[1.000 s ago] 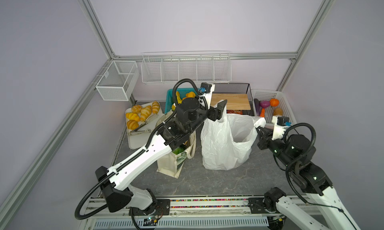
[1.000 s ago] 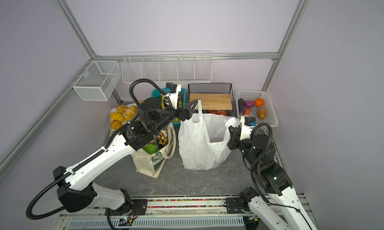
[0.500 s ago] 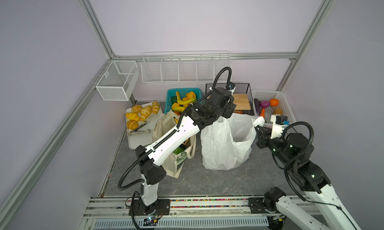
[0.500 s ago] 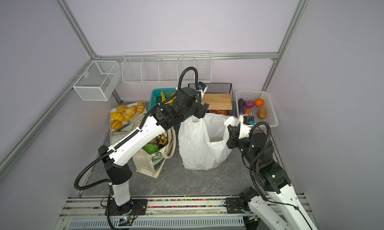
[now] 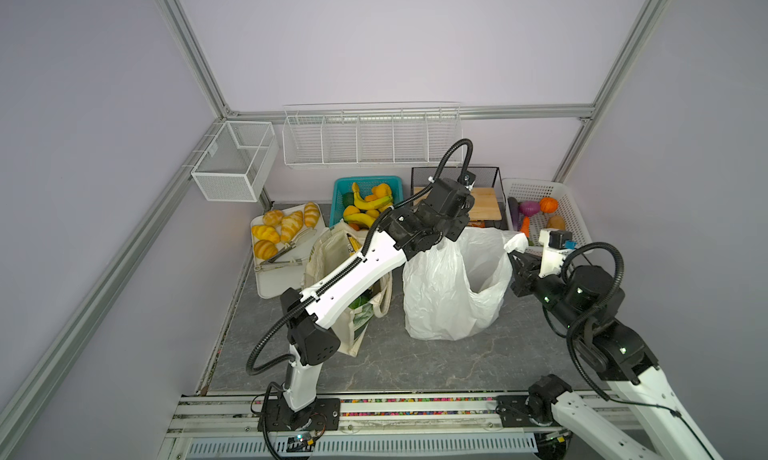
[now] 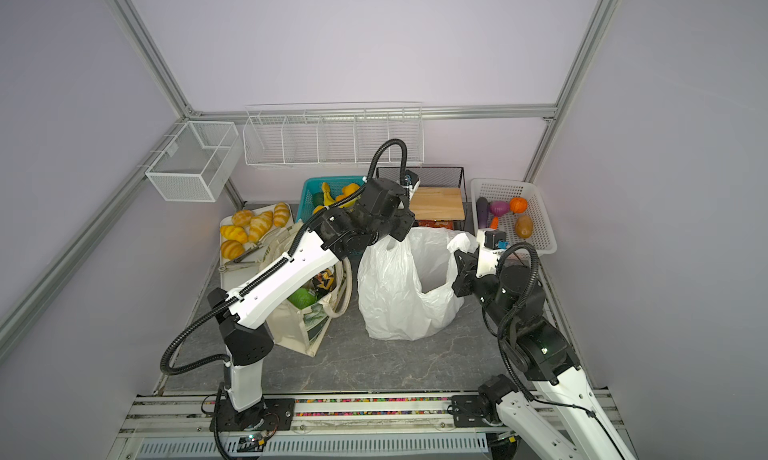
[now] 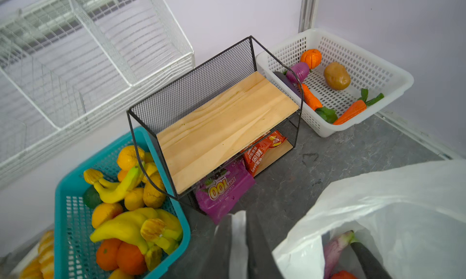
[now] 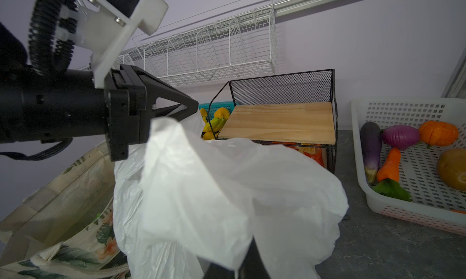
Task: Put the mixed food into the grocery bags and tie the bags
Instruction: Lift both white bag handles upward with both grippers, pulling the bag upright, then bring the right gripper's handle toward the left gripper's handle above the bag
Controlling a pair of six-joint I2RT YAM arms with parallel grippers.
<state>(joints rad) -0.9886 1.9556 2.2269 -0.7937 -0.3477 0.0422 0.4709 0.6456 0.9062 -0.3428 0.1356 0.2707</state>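
Your left gripper (image 7: 238, 221) pinches one handle of the plastic bag (image 5: 440, 300); your right gripper (image 5: 516, 257) pinches the opposite handle. The bag stands open mid-table, red vegetable (image 7: 340, 275) inside. The tote (image 6: 295, 329), just beside, holds zigzag bag (image 6: 325, 280) and green bag (image 6: 302, 299). Rack (image 6: 440, 200) stands close behind; bare table (image 6: 374, 362) runs to the front edge.

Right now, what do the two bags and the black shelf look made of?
White carrier bag: thin plastic film, translucent, crinkled, glossy. Tote: cream canvas-like cloth, matte, leaf print. Shelf: pale wood board with visible grain, black mesh frame, probably metal.
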